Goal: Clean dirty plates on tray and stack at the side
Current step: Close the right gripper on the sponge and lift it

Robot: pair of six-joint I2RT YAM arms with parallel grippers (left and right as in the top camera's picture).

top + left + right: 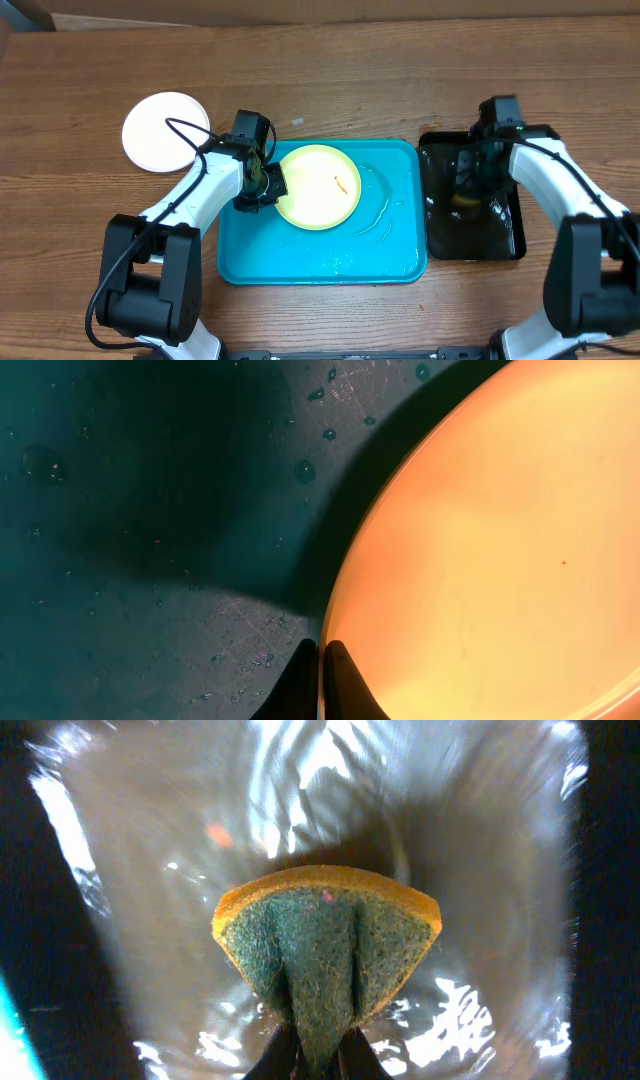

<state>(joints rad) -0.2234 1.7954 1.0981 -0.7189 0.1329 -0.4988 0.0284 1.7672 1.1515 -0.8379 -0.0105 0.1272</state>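
A pale yellow-green dirty plate (318, 187) with an orange speck lies on the back middle of the cyan tray (320, 260). My left gripper (268, 186) is shut on the plate's left rim. In the left wrist view the gripper (321, 660) pinches the thin edge of the plate (480, 560) over the wet tray (150, 560). A white plate (165, 131) rests on the table to the left of the tray. My right gripper (320, 1055) is shut on a green-and-yellow sponge (325, 945), held over the water in the black tray (470, 195).
The narrow black tray (515, 240) holds water and stands right of the cyan tray, nearly touching it. Water streaks and droplets (375, 215) lie on the cyan tray's right half. Wooden table (400, 80) surrounds everything.
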